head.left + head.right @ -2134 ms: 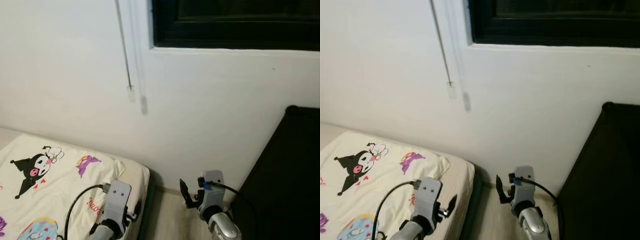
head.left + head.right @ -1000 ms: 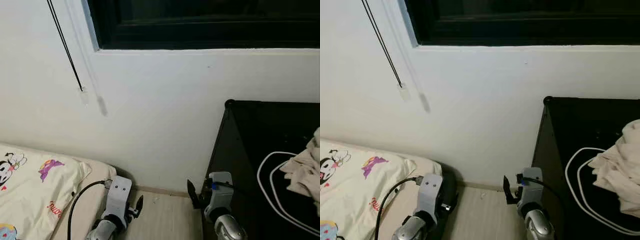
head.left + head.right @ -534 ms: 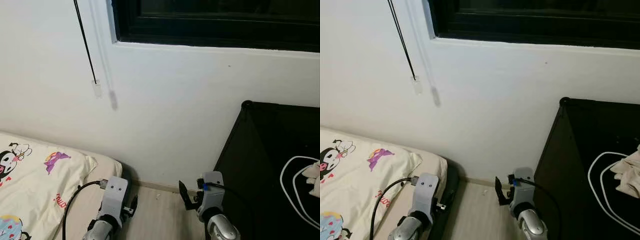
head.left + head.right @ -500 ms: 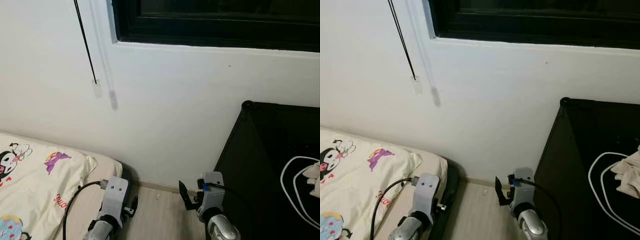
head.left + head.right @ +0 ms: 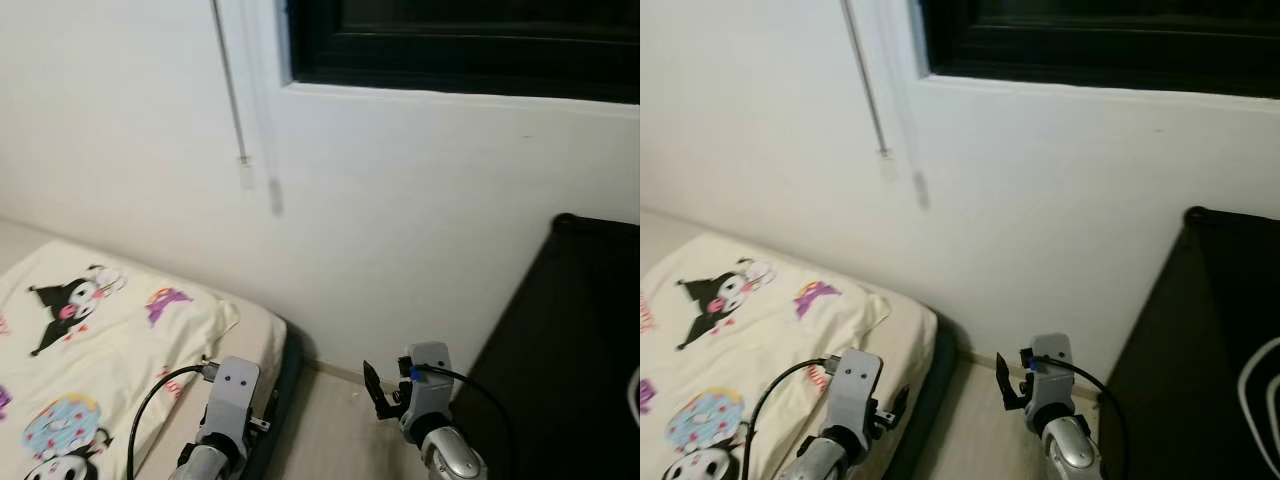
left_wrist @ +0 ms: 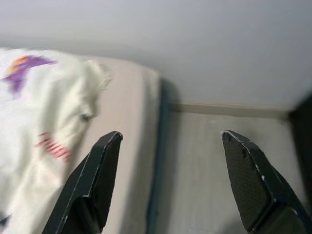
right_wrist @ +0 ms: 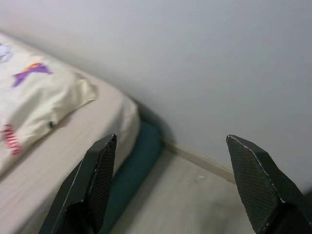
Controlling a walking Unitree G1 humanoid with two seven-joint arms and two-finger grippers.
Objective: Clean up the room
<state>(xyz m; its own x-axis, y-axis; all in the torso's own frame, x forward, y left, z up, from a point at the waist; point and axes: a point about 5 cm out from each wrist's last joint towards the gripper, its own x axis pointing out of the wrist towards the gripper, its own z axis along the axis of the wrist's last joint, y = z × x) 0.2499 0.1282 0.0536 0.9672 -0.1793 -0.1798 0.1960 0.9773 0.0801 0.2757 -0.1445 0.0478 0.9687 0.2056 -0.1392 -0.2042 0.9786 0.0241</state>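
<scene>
While the robot stood facing the corner of the room, the white wall took up most of what lay before it, with a dark window high up and a thin blind cord hanging down beside the frame. At the left lay the bed, its mattress edge running along the wall, and on it a cream pillow printed with cartoon figures, lying flat at the corner of the bed nearest the wall. At the right rose a black cabinet, with a strip of pale floor between it and the bed. A white cable showed at the far right edge of the cabinet top.

No loose item for tidying was yet within reach, so the step in hand seemed to be searching and approaching. To do it well, the robot would probably need to turn slowly, keep both arms tucked clear of the bed frame and cabinet, and settle its view before choosing a target.

The left claw hung over the bed's edge, fingers spread wide, holding and touching nothing. The right claw hung above the floor strip, likewise wide apart and empty.
</scene>
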